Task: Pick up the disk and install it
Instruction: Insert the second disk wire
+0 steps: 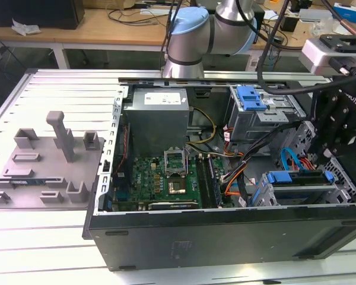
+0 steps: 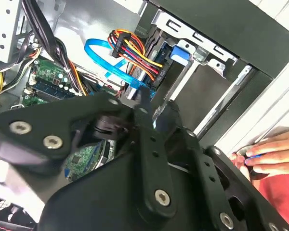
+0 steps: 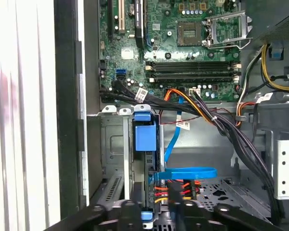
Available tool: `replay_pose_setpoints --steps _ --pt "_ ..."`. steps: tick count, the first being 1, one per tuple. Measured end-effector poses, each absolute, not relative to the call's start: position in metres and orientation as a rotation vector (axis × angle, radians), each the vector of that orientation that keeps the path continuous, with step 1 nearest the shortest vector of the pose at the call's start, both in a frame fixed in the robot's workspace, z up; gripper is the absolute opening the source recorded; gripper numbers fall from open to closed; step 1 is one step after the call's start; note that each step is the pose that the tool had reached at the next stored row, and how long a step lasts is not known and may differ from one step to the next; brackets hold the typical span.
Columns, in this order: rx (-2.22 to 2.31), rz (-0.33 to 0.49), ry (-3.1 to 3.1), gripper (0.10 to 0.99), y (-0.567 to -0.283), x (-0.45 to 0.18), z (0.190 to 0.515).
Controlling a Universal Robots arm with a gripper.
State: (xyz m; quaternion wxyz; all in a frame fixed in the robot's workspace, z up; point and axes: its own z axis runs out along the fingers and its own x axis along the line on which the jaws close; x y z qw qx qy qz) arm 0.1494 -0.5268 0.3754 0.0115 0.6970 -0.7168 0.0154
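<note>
Silver disk [image 1: 302,191]: stands on edge in the drive cage [image 1: 344,178], just below the gripper, blue bracket [image 1: 282,177] along its edge.
Black gripper [image 2: 145,107]: close over the cage; partly open.
Handling: probably stiff, fairly heavy, smooth and shock-sensitive.
Hold: best by the bracketed long edges, not the flat face.
Blue data cable [image 3: 188,172]: just beside the gripper.

cable bundle [image 3: 221,125] crossing case interior, blue cable [image 3: 185,172] looped above drive cage [image 3: 113,144]
</note>
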Motion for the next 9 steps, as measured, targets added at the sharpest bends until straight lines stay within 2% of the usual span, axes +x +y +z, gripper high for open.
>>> replay_pose_setpoints --steps 4,9 --pt "2.174 0.048 -2.235 0.106 -0.5267 0.1495 0.3755" --pt "2.175 0.048 -2.235 0.106 -0.5267 0.1494 0.3755"
